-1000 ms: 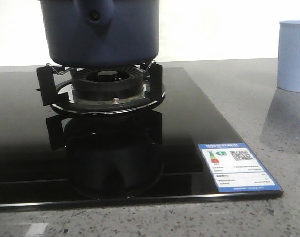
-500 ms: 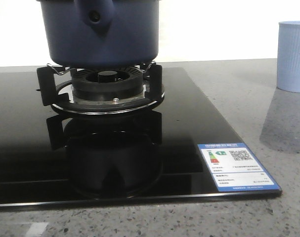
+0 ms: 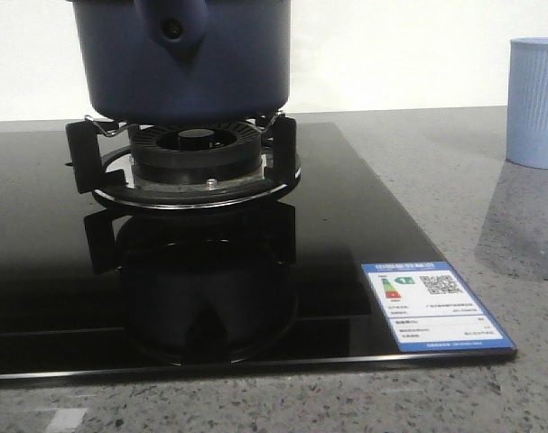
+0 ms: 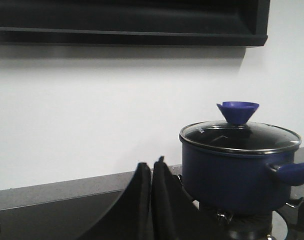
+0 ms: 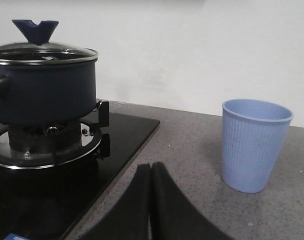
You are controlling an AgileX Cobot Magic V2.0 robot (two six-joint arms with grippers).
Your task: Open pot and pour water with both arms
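- Both grippers, mine, are empty: left gripper [image 4: 152, 200] has its fingers pressed together with nothing between them, and right gripper [image 5: 150, 200] likewise.
- Pot [image 3: 188, 59] sits on the burner grate [image 3: 188, 158] of the black glass hob [image 3: 364, 225]. Its glass lid [image 4: 240, 136] is on, with the blue knob [image 4: 237, 111] upright at the centre.
- Pot handle [image 4: 292, 172] sticks out toward the camera side in the front view.
- Pale blue ribbed cup [image 5: 254, 144] stands on the grey countertop [image 3: 490, 180], off the hob and well apart from the pot, on my right.
- Judged step: the very start. Lid not yet lifted, nothing grasped.
- Next move calls for one gripper to spread its fingers, come over the knob and pinch it. The other must take the handle before any pouring into the cup.
- Room: the wall stands behind the hob and a dark shelf or hood [image 4: 126, 22] hangs above, so lifting height for the lid may be limited.
- Edges: the hob's right edge lies between pot and cup. Grate prongs stand close around the pot base, so I judge that the pot must lift straight up before it travels.
- Countertop around the cup shows open surface for setting down the lid.
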